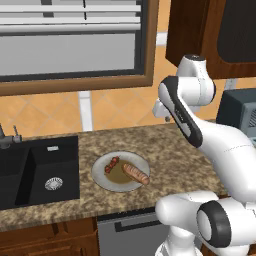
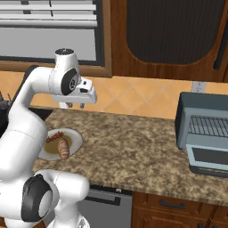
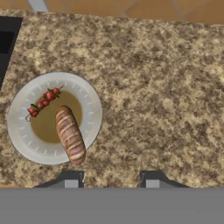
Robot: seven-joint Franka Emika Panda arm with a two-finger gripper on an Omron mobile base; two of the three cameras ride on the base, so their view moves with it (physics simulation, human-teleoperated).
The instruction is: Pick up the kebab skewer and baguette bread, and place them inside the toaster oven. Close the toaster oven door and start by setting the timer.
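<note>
Item one, the short thin kebab skewer [image 3: 43,101] strung with red and dark chunks: you find it lying on the round grey plate [image 3: 92,113] with a brown centre, toward ten o'clock of the plate in the hand view, its stick running from seven o'clock up to one o'clock.

Item two, the small orange-tan baguette bread [image 3: 70,134] with rounded ends and pale scoring: it lies on the same plate just beside the skewer, apart from it, its lower end reaching over the plate's rim at about five o'clock.

Item three, the boxy dark blue-grey toaster oven [image 2: 185,116]: you see it at the right of the right base view, well apart from the plate, its wire rack [image 2: 209,126] showing inside. The grey toaster oven door [image 2: 208,156] with its dark window strip hangs folded down, open.

Item four, the two-finger gripper [image 2: 75,106] on the white arm: it hangs above the speckled brown granite counter [image 2: 129,147], clear of the plate, which sits at about seven o'clock below it in the right base view. Its dark tips stand spread apart at the bottom of the hand view, with nothing between them.

Surroundings for your reference: a black sink basin [image 1: 40,172] with a round drain lies at nine o'clock of the plate in the left base view; orange tiled wall, a wood-framed window [image 1: 75,45] and a dark wooden wall cabinet [image 2: 169,35] stand behind the counter
</note>
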